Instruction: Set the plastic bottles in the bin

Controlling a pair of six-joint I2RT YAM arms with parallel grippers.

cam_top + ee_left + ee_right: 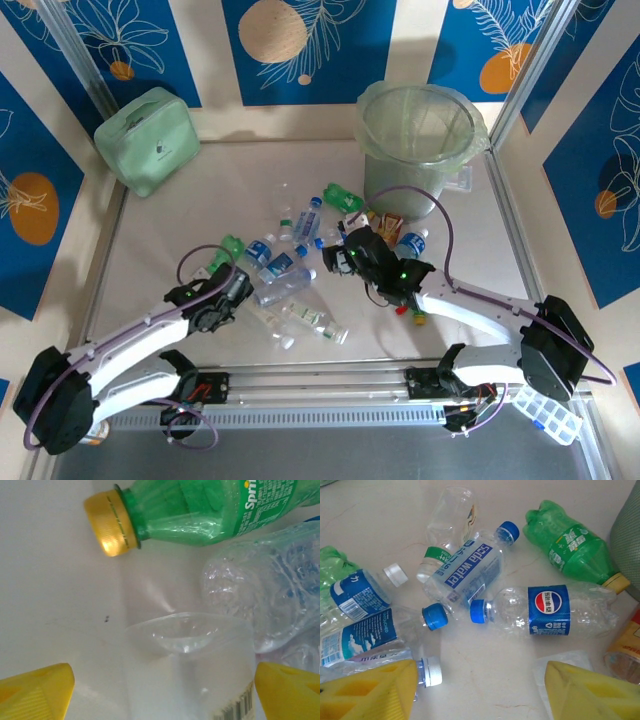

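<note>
Currently every one of the bottles (290, 275) lies in a loose pile mid-table, none in the bin (420, 140) at far right. Left gripper (164, 677) is open, jaws straddling a clear bottle (187, 650) seen base-on. Its right side sits at one finger and the other finger stands well off, so closing will probably shove it sideways before it clamps. It's thin plastic, so it could buckle or squirt out. A crushed bottle (270, 590) touches it on the right and may get pinched along, and the Sprite bottle (200, 510) just beyond may get nudged. Right gripper (480, 670) is open too, with bare table between the jaws. The Pepsi bottle (550, 610) lies just ahead, its cap near the neighbour's caps, so a sloppy descent would likely roll it or catch two at once. Both grippers work the same pile, close together in the top view, so there's a clash risk if both go for the centre. For room, the table (180, 220) is bare left of the pile up to the case (150, 140). On the right it's tight: the bin wall is just beside a green bottle (570, 545), and the frame rail (505, 230) hugs the bin. The rim is tall and its liner bag hangs over it, so a low carry could snag. Right arm has the short path to the bin; left would have to cross over it.
</note>
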